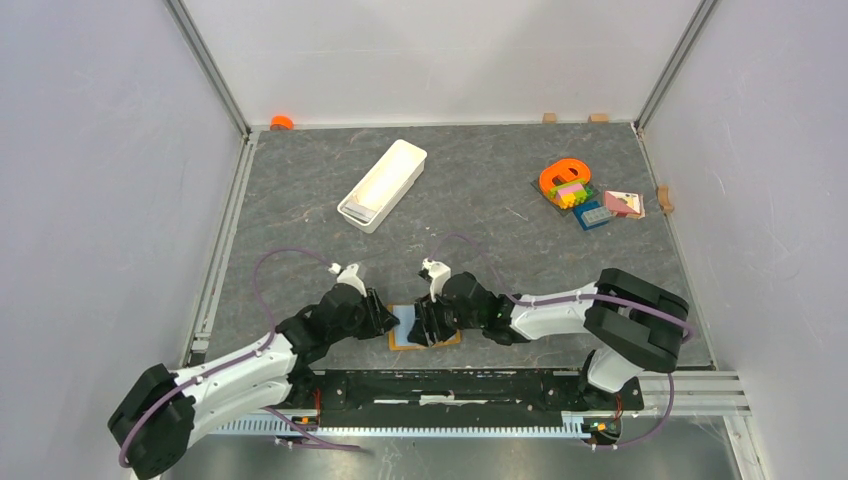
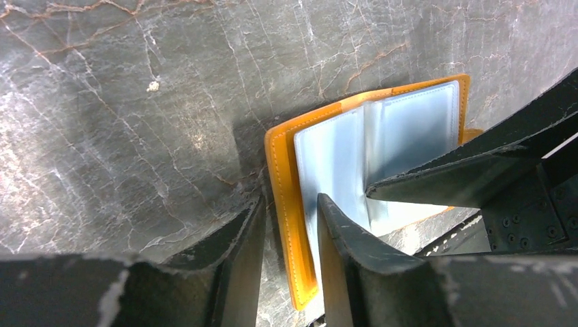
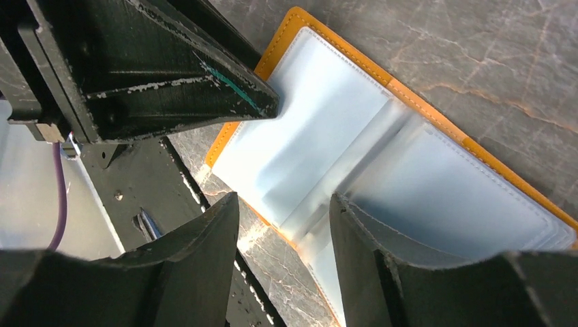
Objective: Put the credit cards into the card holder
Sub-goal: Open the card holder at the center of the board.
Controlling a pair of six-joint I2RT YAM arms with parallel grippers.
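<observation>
Left hand (image 2: 290, 202) and right hand (image 3: 285, 201) reach low, both open, astride the spread card holder (image 2: 341, 150) on the grey marbled surface (image 1: 480, 190).

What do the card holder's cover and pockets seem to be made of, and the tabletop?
The cover looks like smooth orange leather or imitation leather, with stitching along its edge. The pockets look like soft frosted plastic: pale, slightly glossy. The tabletop looks like dark veined stone or a stone-print surface; can't tell which.
</observation>
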